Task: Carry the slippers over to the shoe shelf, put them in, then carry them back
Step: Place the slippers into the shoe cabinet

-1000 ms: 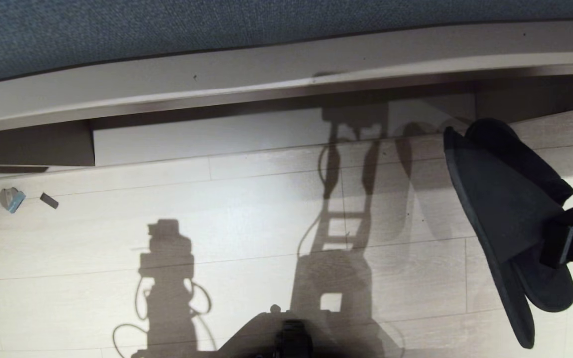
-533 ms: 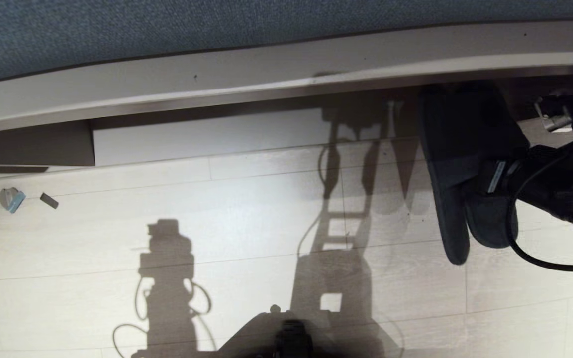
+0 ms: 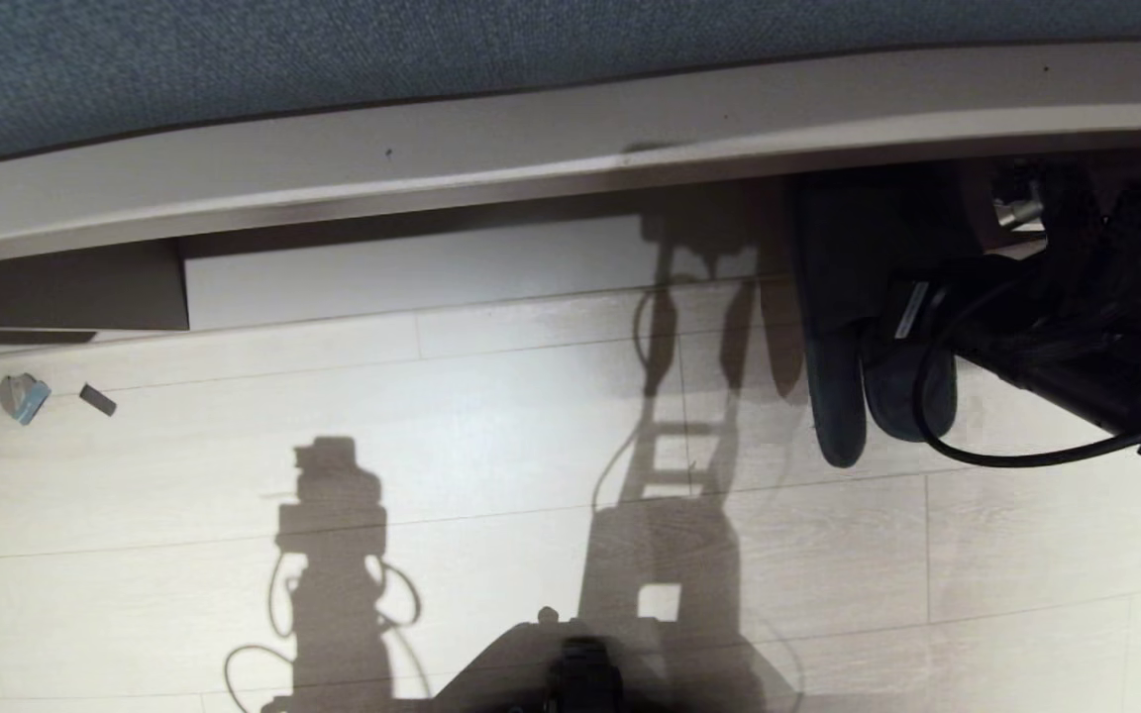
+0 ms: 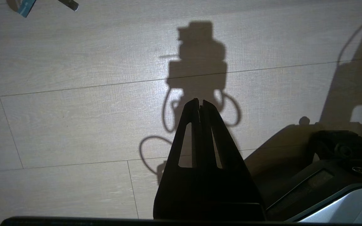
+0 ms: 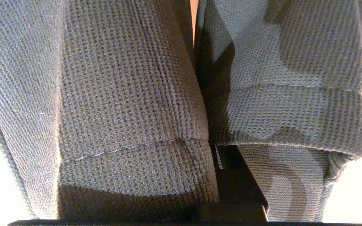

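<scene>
My right gripper (image 3: 912, 312) clamps the slippers (image 3: 843, 297) at the right; their far ends lie in the shoe shelf (image 3: 491, 262), near ends over the floor (image 3: 491, 426). Far left lie two scraps (image 3: 24, 397). My left gripper (image 4: 200, 102) hangs nearer, pinched together.

Slippers (image 3: 833, 297) – dark charcoal-black, fine grey knit weave up close. Shoe shelf (image 3: 531, 188) – taupe, pale base board. Floor (image 3: 432, 465) – pale wood-grain planks. Wall (image 3: 333, 59) – blue-grey, speckled.
</scene>
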